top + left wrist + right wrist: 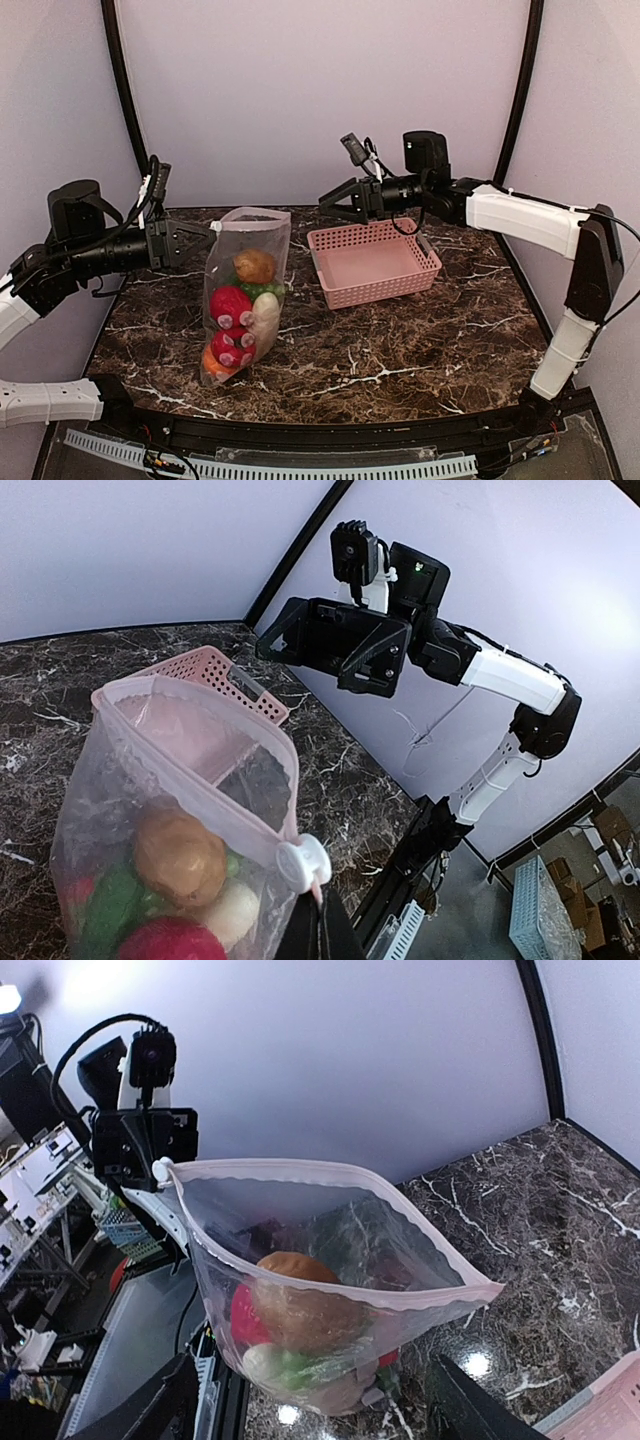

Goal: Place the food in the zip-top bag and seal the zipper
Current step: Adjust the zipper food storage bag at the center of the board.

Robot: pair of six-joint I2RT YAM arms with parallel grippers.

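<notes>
Pale lilac walls [320, 90] close in a dark marble table [420, 340] veined with white, and a pink slotted basket [385, 283] sits on it right of centre. Left of the basket, apart from it, the zip-top bag [247, 235] hangs upright from the left gripper [208, 232], which is clenched on the bag's top corner on the side away from the basket. The bag's lower end appears to reach the table. The food [240, 310] is stacked inside: a brown-orange round piece on top, green below it, two red tomatoes, a cream-white vegetable on the side nearer the basket, and orange at the bottom. The top view shows the bag's mouth only as a narrow rim. Both wrist views look down into it and show it gaping, the pinkish zipper [270, 1163] unjoined along its length. Only the left wrist view brings the white slider [303, 860] close, parked at the held corner right above that gripper's dark fingers. The right gripper [333, 210] hovers above the basket's far left corner, pointing toward the bag with its jaws spread and nothing in them. Its own camera shows its fingers [150, 1410] wide apart at the lower edge, the bag well beyond them.
</notes>
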